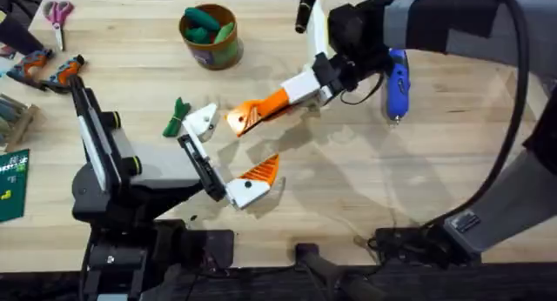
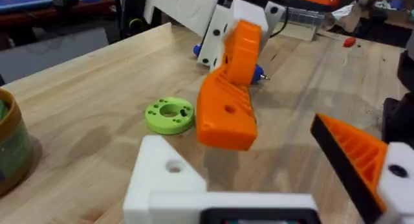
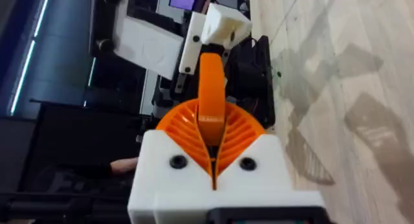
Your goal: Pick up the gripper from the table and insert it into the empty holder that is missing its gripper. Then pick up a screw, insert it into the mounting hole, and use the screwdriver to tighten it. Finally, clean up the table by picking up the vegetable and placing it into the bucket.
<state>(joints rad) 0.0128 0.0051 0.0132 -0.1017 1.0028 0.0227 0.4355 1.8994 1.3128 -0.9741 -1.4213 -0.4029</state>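
The right claw (image 1: 277, 102) pinches the orange gripper (image 1: 248, 115) above the counter (image 1: 365, 175), just beside the empty holder (image 1: 203, 120) of the spread left claw (image 1: 228, 153).

The vegetable (image 1: 177, 117) lies just left of the holder (image 1: 203, 121), the bucket (image 1: 211, 36) seemingly well behind both.

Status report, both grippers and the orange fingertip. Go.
Right gripper shut on the fingertip, carrying it above the table, close to the empty holder. Left gripper open, holding nothing. Vegetable lies beside the holder; nothing blocks the slot.
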